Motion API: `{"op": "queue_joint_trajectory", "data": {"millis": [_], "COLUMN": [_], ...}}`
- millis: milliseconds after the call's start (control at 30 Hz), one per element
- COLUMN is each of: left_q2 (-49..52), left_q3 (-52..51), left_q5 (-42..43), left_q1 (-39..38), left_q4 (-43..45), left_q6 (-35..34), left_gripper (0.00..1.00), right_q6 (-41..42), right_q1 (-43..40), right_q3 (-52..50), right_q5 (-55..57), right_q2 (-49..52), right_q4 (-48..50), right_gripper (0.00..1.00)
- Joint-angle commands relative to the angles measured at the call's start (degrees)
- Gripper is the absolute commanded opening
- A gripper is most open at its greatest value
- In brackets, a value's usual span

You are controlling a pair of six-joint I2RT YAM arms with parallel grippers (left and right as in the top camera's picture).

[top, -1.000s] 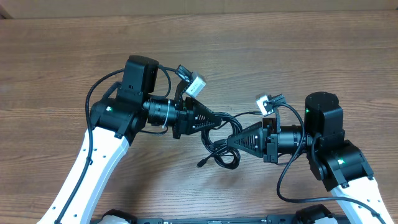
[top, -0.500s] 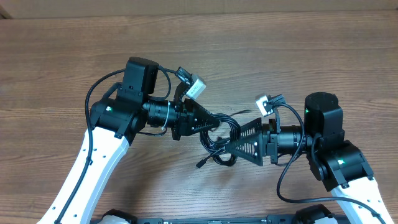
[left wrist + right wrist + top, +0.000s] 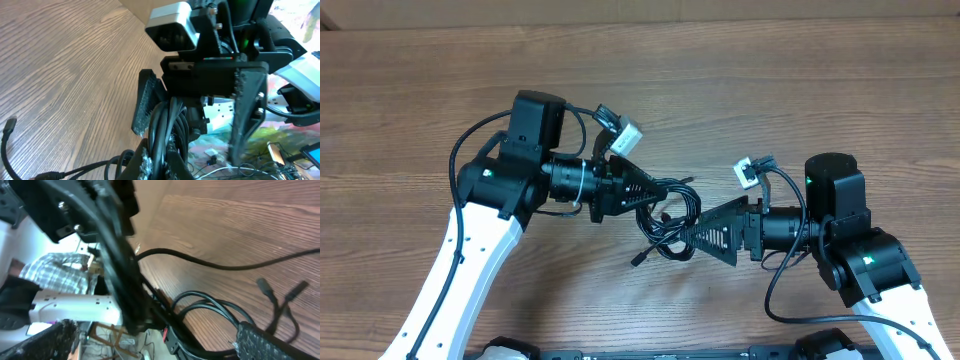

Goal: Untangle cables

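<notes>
1. The wooden table point(image 3: 800, 80) lies beneath the cables point(image 3: 668, 222), a knot of thin black loops.
2. The left arm point(image 3: 490, 190) reaches in from the knot's left, and the right arm point(image 3: 850, 250) from its right.
3. The left gripper point(image 3: 656, 189) sits at the knot's upper left, clenched on the cables, with cords running between its fingers.
4. The right gripper point(image 3: 688, 236) is at the knot's lower right with fingers spread wide. It is released, and strands pass between them.
5. One plug end point(image 3: 636, 262) lies loose just below-left of the knot.

white links point(image 3: 460, 260), black joints point(image 3: 835, 190), green lights point(image 3: 490, 172), ribbed black right end effector point(image 3: 688, 235).
</notes>
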Motion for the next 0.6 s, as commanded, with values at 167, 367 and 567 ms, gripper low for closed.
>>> {"op": "queue_joint_trajectory", "data": {"millis": [167, 367, 567], "left_q2": [-0.92, -0.92, -0.92], "left_q3": [0.90, 0.90, 0.90], "left_q5": [3.74, 4.55, 7.82], "left_q1": [2.80, 4.15, 4.11], "left_q4": [-1.05, -1.01, -0.85], "left_q6": [5.11, 6.62, 10.80], "left_gripper": [0.04, 0.04, 0.04], "right_q6": [1.73, 4.48, 4.70], "right_q1": [-1.27, -7.65, -9.99], "right_q3": [1.27, 1.27, 1.27], "right_q5": [2.27, 2.25, 1.95], "right_q2": [-1.05, -1.38, -1.38], "right_q4": [0.33, 0.31, 0.35], "right_gripper": [1.00, 1.00, 1.00]}}
